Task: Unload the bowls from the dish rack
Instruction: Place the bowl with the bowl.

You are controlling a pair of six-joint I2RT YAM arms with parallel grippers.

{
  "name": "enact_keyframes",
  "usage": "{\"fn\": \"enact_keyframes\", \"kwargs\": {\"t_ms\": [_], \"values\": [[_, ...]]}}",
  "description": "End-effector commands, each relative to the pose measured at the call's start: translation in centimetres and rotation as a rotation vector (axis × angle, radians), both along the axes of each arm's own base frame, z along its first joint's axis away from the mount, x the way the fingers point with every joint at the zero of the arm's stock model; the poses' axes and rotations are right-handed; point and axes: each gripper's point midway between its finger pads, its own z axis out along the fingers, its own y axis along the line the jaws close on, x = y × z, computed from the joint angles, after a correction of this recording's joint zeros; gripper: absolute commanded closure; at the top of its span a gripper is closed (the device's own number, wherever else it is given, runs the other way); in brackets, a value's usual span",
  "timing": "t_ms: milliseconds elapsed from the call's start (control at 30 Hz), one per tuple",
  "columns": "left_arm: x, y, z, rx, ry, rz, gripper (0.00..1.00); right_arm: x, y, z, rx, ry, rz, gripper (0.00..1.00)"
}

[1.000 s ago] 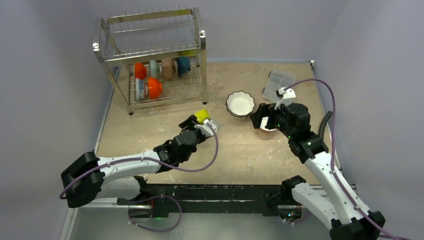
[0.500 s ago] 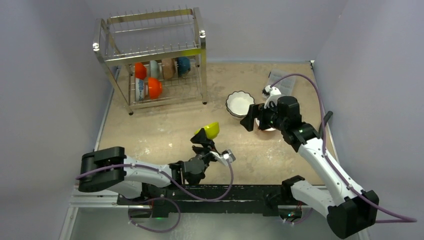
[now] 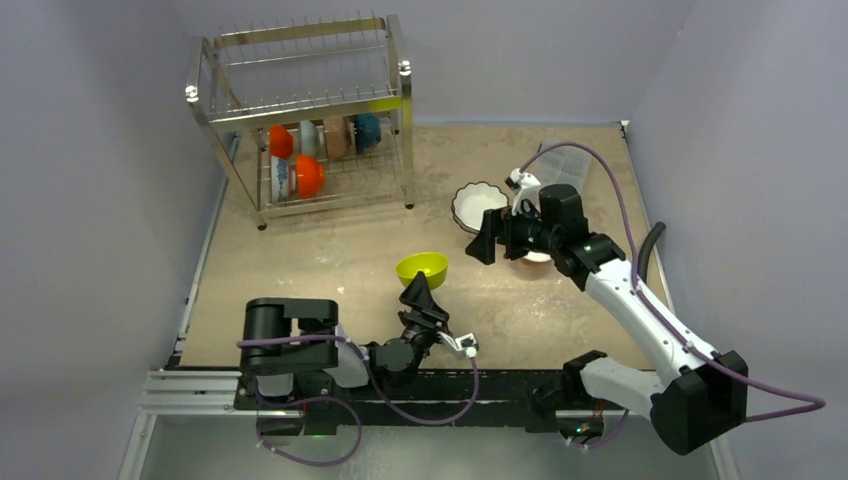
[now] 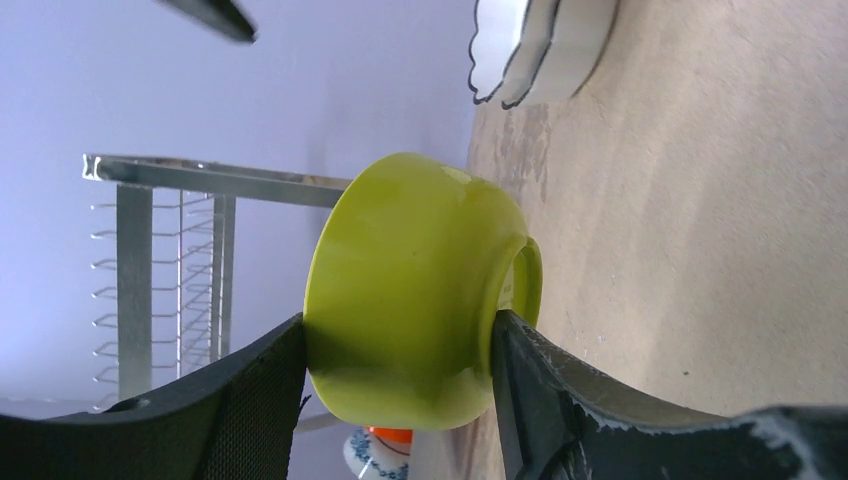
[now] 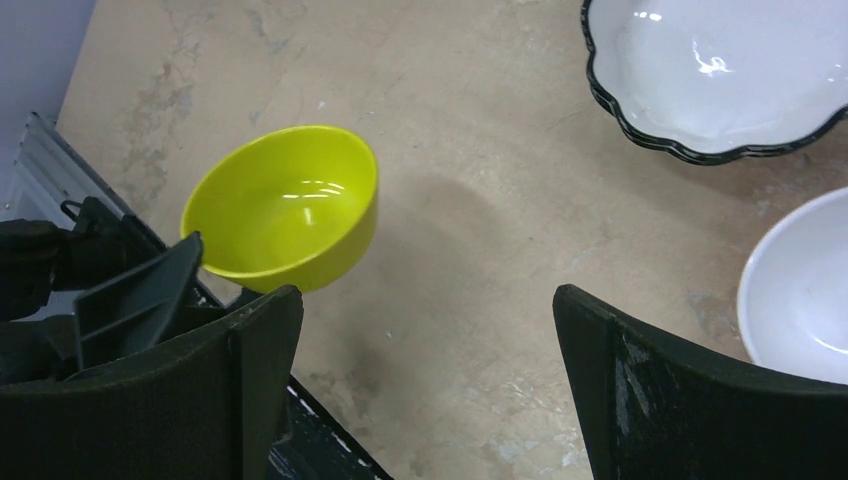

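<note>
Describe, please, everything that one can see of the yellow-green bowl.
The yellow-green bowl is small, round and glossy, in one plain colour, with a low foot ring under it. It looks like plastic or glazed ceramic. It is empty and roughly upright, opening upward. The left gripper grips it, seemingly lifted above the near part of the table.

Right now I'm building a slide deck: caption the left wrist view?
Left fingers grip a yellow-green bowl, dish rack behind, white scalloped bowl beyond.
</note>
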Motion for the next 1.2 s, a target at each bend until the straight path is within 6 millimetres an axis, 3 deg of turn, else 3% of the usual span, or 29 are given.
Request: {"fn": "enact_keyframes", "kwargs": {"t_ms": [0,333,633,1000,1167], "values": [[-0.5,0.3,4.1,-0.217,-0.08,0.0,1.0,0.1,2.3,2.4,0.039,-0.048,0.087,0.01],[-1.1,-0.6,3.9,-0.162,-0.098,-0.007,1.0,-0.3,6.1,0.2,-0.021,0.022,0.191,0.01],[-1.2,-1.0,4.1,-0.148,-0.107,0.0,1.0,-0.2,6.4,-3.4,-0.154,0.1,0.226,0.04],[-1.3,-1.5,4.5,-0.138,-0.12,-0.002,1.0,-1.7,7.8,-6.7,-0.204,0.188,0.34,0.25],[-1.3,-1.5,4.4,-0.131,-0.122,0.0,1.0,-1.8,8.2,-7.3,-0.211,0.206,0.373,0.4]]}}
